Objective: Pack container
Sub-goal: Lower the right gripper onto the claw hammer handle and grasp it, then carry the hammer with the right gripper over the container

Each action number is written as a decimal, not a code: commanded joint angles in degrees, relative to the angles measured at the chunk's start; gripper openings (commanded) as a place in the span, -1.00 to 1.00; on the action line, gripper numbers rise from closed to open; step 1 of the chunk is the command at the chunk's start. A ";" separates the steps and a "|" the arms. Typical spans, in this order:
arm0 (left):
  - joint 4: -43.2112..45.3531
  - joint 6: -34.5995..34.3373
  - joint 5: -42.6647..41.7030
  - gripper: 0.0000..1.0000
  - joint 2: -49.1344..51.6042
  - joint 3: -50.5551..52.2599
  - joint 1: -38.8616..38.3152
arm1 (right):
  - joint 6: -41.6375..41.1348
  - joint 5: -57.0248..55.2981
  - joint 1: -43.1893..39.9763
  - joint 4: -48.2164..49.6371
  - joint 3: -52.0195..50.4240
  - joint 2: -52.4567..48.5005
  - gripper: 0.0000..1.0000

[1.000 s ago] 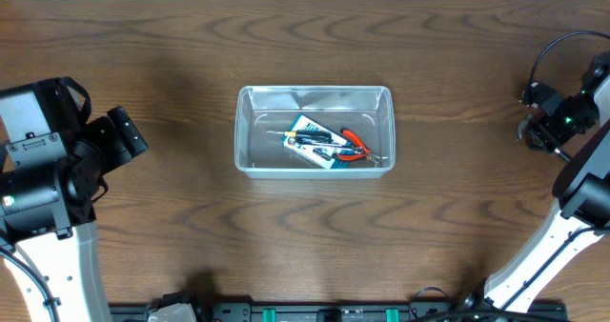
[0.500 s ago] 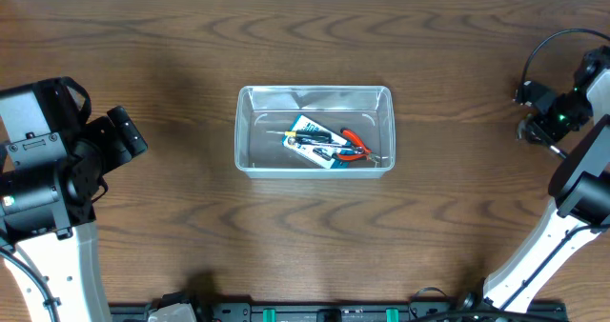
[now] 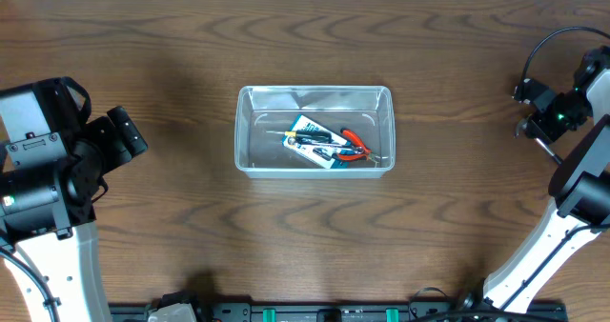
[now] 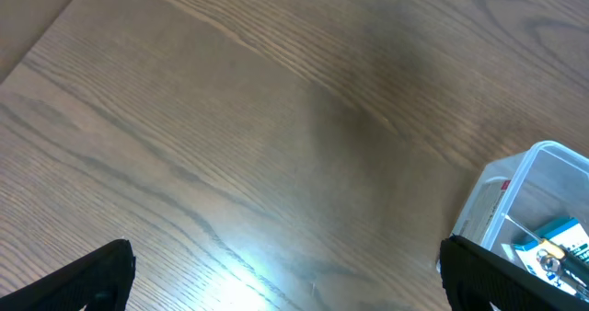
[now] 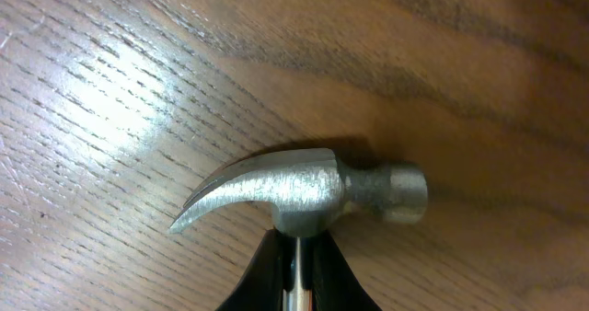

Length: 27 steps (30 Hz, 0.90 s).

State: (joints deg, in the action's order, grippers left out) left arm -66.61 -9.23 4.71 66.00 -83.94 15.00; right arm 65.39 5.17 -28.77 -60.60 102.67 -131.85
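**Surroundings.** The container (image 3: 262,141) sits at the centre of the wooden table (image 3: 191,227), well apart from both arms. Inside it, toward its right half, lie red-handled pliers (image 3: 355,147) just beside a blue-and-black tool pack (image 3: 307,134). The two touch or overlap. Bare wood surrounds the container on all sides, and nothing stands between it and either arm.

**Left gripper.** The left gripper (image 4: 294,288) is spread wide and holds nothing. Its two dark fingers (image 4: 92,274) show only at the lower corners of the left wrist view. It points over bare table, with one corner of the container (image 4: 515,187) showing just beside its right finger.

**Right gripper.** The right gripper (image 5: 296,260) is at the far right edge of the table. Its jaws are pressed together on the shaft of a hammer (image 5: 308,193), pinching it directly below the steel head. The claw of the head curves to the left and the striking face points right.

**Limits of view.**
- The hammer shaft is cut off below the fingers in the right wrist view.
- From overhead, the hammer is partly masked by the arm, with only its claw and part of its shaft showing.
- Whether the hammer head rests on the wood or hangs just above it cannot be told.
- The print on the tool pack is unreadable.
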 commanded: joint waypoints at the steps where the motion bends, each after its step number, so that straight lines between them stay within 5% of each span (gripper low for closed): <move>1: 0.02 -0.96 0.26 0.96 -0.15 -0.94 0.35 | -0.31 2.32 1.11 -0.04 -0.26 -2.08 -0.97; 6: 0.02 -0.96 0.26 0.96 -0.15 -0.94 0.35 | -6.73 7.93 1.18 1.16 0.72 -0.07 -0.97; 15: 0.02 -0.94 0.28 0.96 -0.15 -0.94 0.35 | -33.42 10.93 6.47 -0.50 14.97 7.96 -0.97; 27: -2.25 -0.94 0.33 0.96 -0.09 -0.94 0.35 | -30.75 8.76 37.38 -4.94 28.39 18.32 -0.97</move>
State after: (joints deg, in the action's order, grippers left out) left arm -68.18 -9.21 4.71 66.00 -83.96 15.00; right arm 33.67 13.78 1.69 -64.88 130.30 -114.67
